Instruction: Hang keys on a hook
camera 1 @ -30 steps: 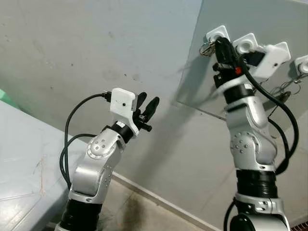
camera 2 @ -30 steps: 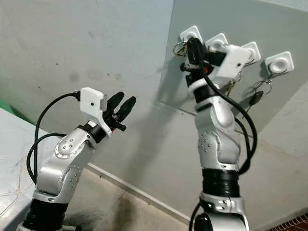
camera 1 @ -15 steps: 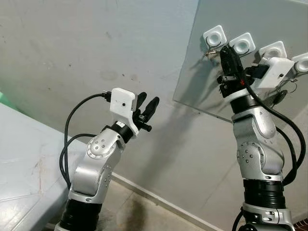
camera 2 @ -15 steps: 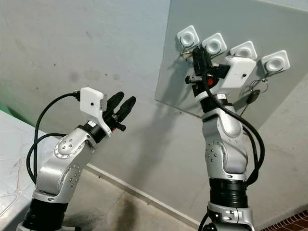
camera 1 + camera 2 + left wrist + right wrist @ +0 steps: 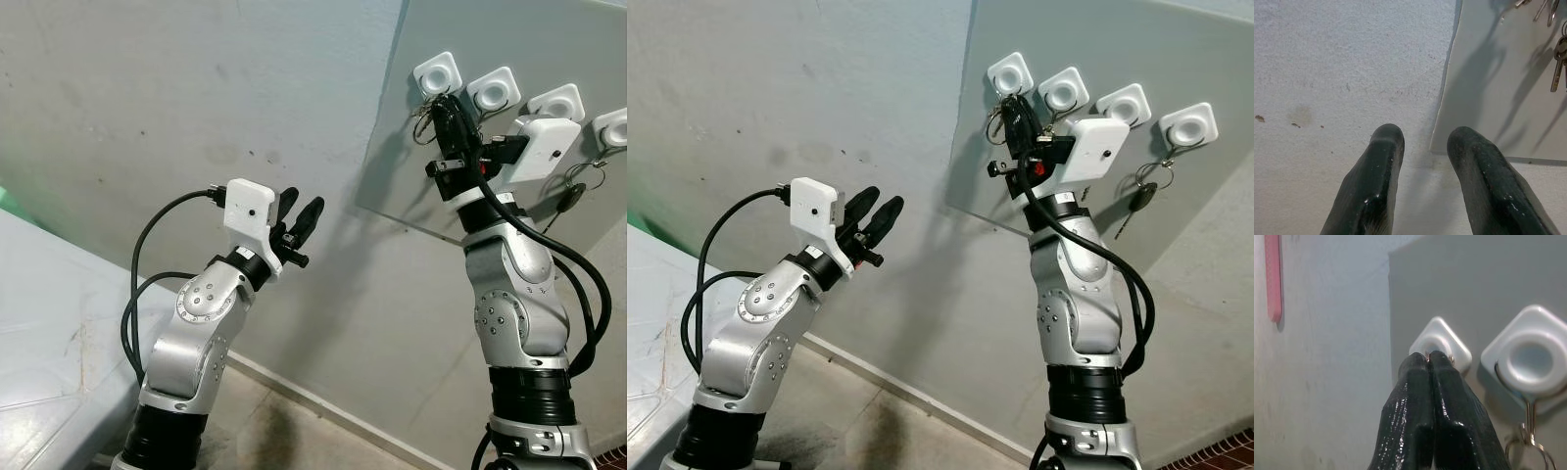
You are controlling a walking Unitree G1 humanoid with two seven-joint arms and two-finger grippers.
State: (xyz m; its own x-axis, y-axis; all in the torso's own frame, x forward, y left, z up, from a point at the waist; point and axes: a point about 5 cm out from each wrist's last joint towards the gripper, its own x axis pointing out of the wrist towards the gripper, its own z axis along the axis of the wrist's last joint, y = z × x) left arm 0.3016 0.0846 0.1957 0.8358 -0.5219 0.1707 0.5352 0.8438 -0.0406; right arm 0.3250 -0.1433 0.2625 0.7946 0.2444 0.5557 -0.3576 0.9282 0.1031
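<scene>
Right wrist view: key ring (image 5: 1427, 354) is pinched between closed right gripper (image 5: 1429, 357) fingers, raised against leftmost hook (image 5: 1440, 343) so it can be looped on; left gripper (image 5: 298, 217) is held apart, open.

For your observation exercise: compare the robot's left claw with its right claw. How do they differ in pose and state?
1. The left claw has its fingers parted with nothing between them; the right claw is pressed shut on a key ring.
2. The left claw hangs in front of the bare wall, away from the board; the right claw is raised to the leftmost hook.

Both have two black fingers.
</scene>
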